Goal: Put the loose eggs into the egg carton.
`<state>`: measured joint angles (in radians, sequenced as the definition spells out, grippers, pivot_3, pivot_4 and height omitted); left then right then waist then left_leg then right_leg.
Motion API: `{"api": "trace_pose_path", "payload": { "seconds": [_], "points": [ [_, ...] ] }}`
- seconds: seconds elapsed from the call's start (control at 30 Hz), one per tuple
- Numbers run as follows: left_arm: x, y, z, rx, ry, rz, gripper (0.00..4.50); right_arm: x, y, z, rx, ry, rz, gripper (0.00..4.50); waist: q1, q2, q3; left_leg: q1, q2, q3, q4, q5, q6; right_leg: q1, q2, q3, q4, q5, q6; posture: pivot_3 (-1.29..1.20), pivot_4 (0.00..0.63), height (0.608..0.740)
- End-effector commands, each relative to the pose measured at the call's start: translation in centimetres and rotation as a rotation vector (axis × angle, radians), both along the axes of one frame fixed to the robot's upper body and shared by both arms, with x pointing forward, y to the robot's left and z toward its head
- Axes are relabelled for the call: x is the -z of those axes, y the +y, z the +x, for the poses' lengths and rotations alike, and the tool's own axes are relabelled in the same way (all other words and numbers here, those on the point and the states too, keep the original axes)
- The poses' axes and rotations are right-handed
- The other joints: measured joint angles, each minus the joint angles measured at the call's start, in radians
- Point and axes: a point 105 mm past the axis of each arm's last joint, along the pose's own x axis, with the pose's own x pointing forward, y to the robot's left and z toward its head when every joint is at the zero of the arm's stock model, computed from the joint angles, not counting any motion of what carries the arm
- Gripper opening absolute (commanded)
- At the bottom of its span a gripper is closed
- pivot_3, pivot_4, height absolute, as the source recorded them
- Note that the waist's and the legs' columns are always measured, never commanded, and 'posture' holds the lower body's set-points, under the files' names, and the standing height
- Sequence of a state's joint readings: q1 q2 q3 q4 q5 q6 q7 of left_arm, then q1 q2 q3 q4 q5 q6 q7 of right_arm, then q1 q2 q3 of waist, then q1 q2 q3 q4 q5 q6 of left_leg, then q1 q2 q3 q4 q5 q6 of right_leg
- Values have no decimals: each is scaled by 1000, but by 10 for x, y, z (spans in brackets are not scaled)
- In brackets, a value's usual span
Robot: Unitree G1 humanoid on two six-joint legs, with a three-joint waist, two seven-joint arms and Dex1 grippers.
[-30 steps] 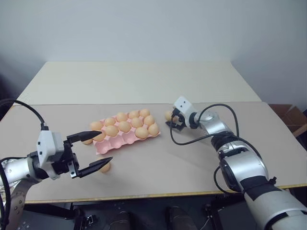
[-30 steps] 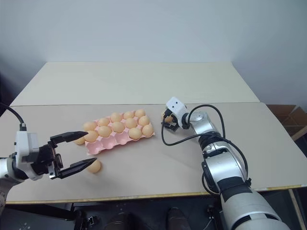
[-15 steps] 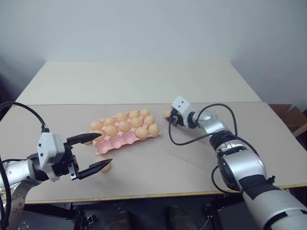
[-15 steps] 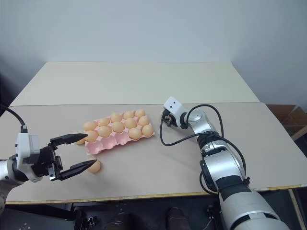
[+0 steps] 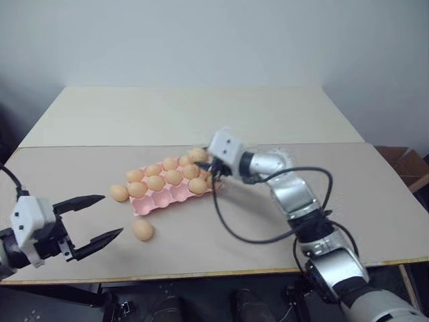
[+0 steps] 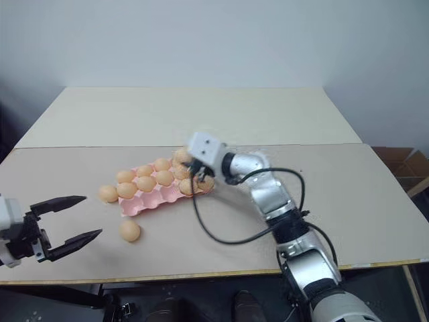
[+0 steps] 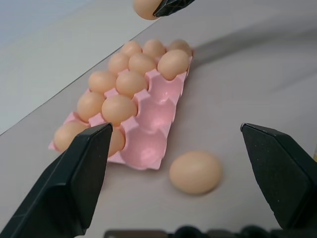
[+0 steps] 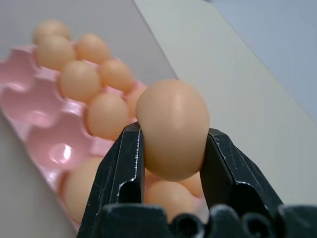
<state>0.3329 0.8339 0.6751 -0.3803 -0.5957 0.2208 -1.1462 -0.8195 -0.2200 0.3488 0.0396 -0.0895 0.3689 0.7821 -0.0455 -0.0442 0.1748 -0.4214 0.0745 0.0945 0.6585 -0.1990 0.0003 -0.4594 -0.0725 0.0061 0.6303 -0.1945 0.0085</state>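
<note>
The left gripper (image 5: 90, 218) hangs at the table's (image 5: 375, 201) left edge, fingers spread wide and empty, positioned to approach the 2 loose pale orange-tan eggs: 1 (image 5: 141, 229) just in front of the flat pink egg carton (image 5: 158, 202), 1 (image 5: 118, 193) touching its left end. The carton's 3 left front cups are vacant. The right gripper (image 8: 171, 148) clamps a third egg (image 8: 172, 129) between its fingers, raised above the carton's right end for placement.

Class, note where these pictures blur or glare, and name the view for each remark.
Left eye view: the right gripper is smeared by motion. Right wrist view: the held egg is sharp, the egg carton behind it soft. Left wrist view: glare glints in the carton's empty cups.
</note>
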Motion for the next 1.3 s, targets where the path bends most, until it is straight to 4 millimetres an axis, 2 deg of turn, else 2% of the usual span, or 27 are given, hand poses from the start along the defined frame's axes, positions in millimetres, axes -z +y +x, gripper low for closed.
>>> {"api": "trace_pose_path", "payload": {
  "seconds": [0.03,0.3,0.33,0.4,0.57,0.7,0.87,1.0,1.1,1.3],
  "points": [
    [-5,7,-6,-14,-14,33,4500,5,13,-8,-10,-23,-21,1343,2,0,0,0,0,0,0,0,0,0,-1,-1,0,0,0,0,150,740],
    [-4,11,-14,-46,-1,36,4500,27,26,-14,-60,19,-89,1343,2,-1,0,-1,-1,0,0,-2,-3,0,-2,-2,-1,2,-3,0,150,740],
    [-5,10,-14,-46,-4,36,4500,27,27,-14,-61,25,-88,2052,2,-1,0,-1,-1,0,0,-2,-3,0,-2,-2,-1,1,-3,0,150,740],
    [-5,9,-15,-49,-7,37,4500,28,27,-13,-55,26,-87,2637,2,-1,0,-1,-1,0,0,-2,-3,0,-2,-2,-1,1,-3,0,150,740],
    [-5,9,-15,-56,-9,37,4500,30,27,-12,-58,-2,-117,4443,1,-1,0,-1,-1,0,0,-2,-4,0,-2,-2,-1,1,-3,0,150,740],
    [-5,8,-14,-55,-11,34,4500,27,24,-16,-81,-23,-130,4479,1,-1,0,-1,-1,0,0,-2,-3,0,-2,-2,-1,1,-3,0,150,740],
    [-5,8,-14,-50,-12,22,4500,13,15,-27,-90,-59,-109,4479,2,-1,0,-1,-1,0,0,-2,-4,-1,-2,-2,-1,-1,0,0,150,740],
    [-2,11,-19,-53,18,-37,4500,-7,-11,-52,-153,-6,-40,4479,7,-1,0,-2,-1,0,0,-2,-4,0,-2,-2,-2,-1,0,0,150,740],
    [8,13,-23,-59,55,-49,4500,-16,-35,-72,-201,84,-15,4479,9,-1,0,-2,-1,0,0,-4,-7,0,-3,-2,-2,-2,2,0,150,740],
    [17,18,-27,-96,75,-54,4500,-2,-96,-95,-166,195,-171,4479,20,-1,-1,-1,-1,-1,0,-5,-9,0,-4,-3,-3,-4,3,0,150,740]
  ]
}}
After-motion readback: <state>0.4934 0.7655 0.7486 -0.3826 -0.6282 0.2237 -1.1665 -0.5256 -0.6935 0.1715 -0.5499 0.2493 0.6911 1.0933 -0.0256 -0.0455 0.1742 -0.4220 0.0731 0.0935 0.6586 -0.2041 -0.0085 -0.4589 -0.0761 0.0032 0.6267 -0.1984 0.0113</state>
